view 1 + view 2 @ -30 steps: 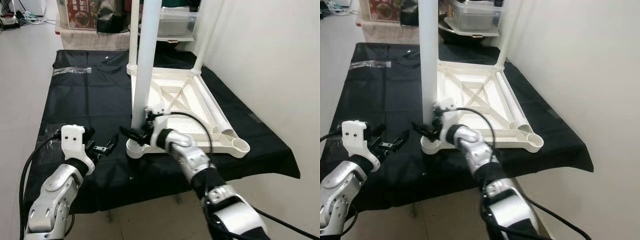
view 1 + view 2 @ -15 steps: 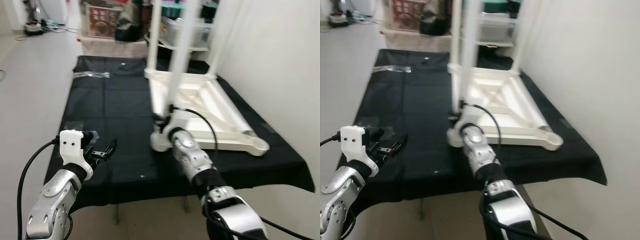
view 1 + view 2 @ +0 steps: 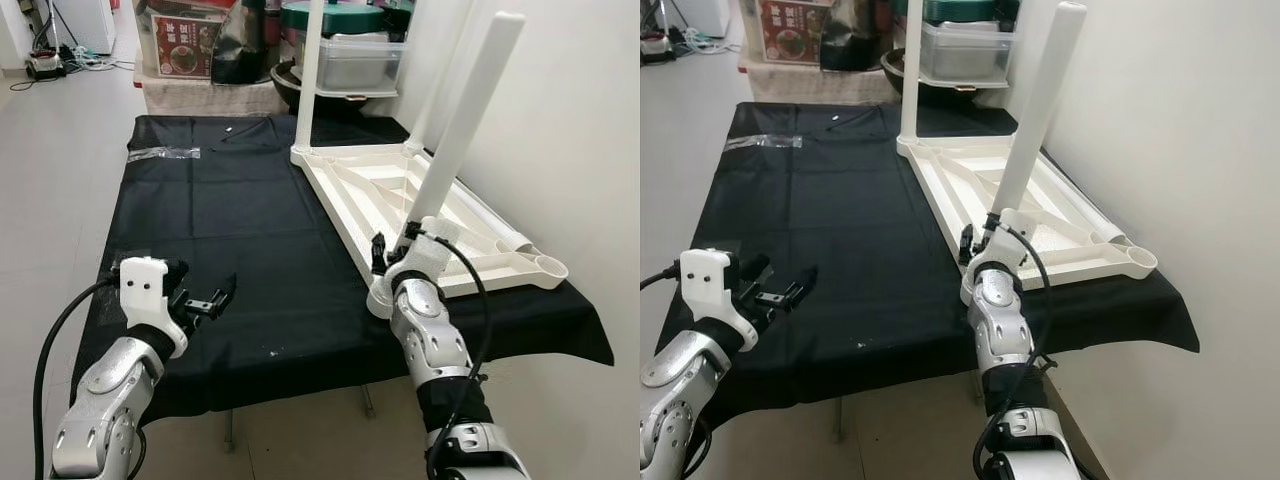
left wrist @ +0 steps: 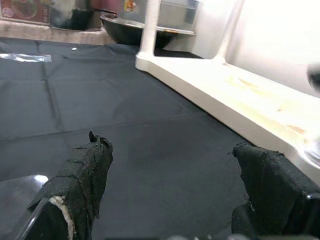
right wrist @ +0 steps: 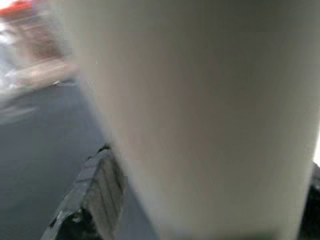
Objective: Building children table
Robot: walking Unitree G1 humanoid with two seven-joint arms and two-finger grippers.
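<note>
Black cloth (image 3: pixel 250 230) covers the bench before you. At your left, the left gripper (image 3: pixel 205 300) hovers over the cloth, fingers (image 4: pixel 82 175) spread and holding nothing. Right of centre, the white tabletop (image 3: pixel 400 200) lies upside down on the cloth, beside the wall (image 3: pixel 570 130). Two legs stand upright at its far corners; a third leg (image 3: pixel 462 110) leans from the near corner, and a fourth lies flat in the tray. The right gripper (image 3: pixel 385 257) is open around the base of the leaning leg. Behind the bench you see a dark bowl (image 3: pixel 290 88), a clear bin (image 3: pixel 355 62) and a box (image 3: pixel 180 50).
</note>
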